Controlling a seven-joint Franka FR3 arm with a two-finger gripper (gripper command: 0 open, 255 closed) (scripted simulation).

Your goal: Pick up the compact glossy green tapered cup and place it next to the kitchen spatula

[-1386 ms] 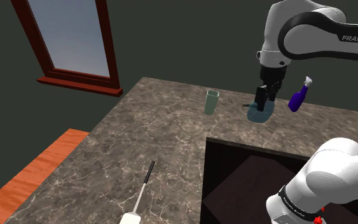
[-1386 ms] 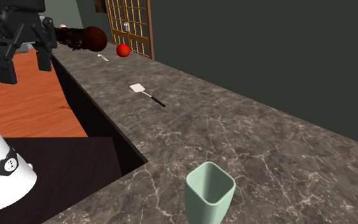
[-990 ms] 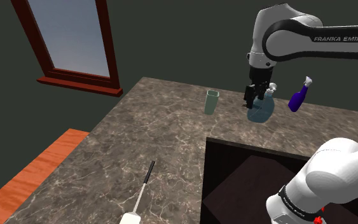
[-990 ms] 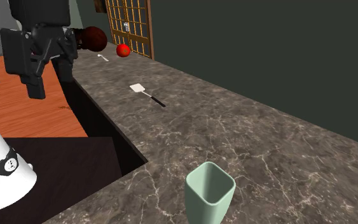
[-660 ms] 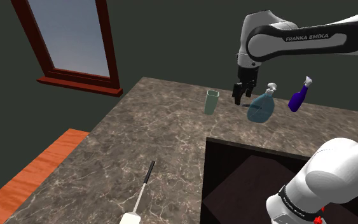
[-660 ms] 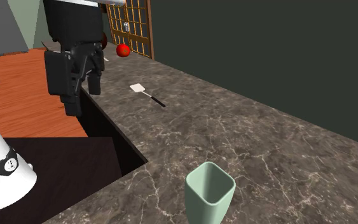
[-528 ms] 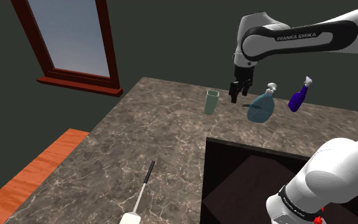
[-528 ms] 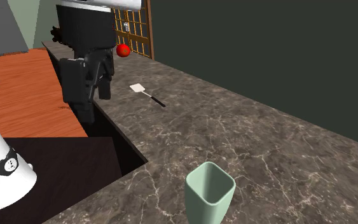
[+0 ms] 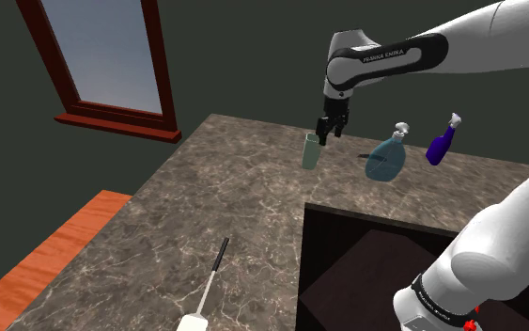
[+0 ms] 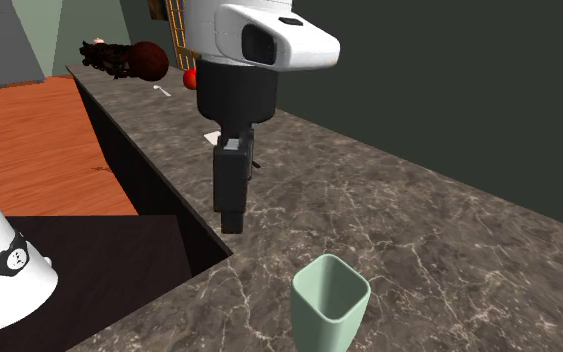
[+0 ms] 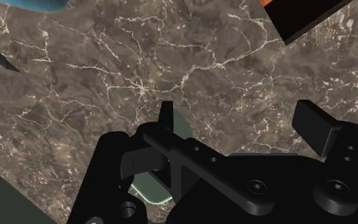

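Broadly, the counter [image 9: 253, 188] carries everything: the shoulder view adds a window [image 9: 98, 56] and a blue bottle [image 9: 385, 160], the second exterior view a dark brown lump [image 10: 147, 60], while the gripper [image 9: 329, 129], fingers spread wide in the wrist view, hovers close over the upright pale green cup [image 9: 311, 152], well apart from the spatula [image 9: 210, 282].

- A domestic kitchen: a dark, white-veined stone tabletop [image 9: 253, 197] in an L shape, with the robot's dark base in its open inner corner.
- Kitchen goods on the stone: a white-bladed spatula [image 9: 210, 282], a blue spray bottle [image 9: 385, 158] and a purple spray bottle [image 9: 441, 141].
- House fittings around it: a window [image 9: 98, 56] in a red-brown wooden frame, dark grey-green walls, an orange wood floor [image 9: 37, 268].
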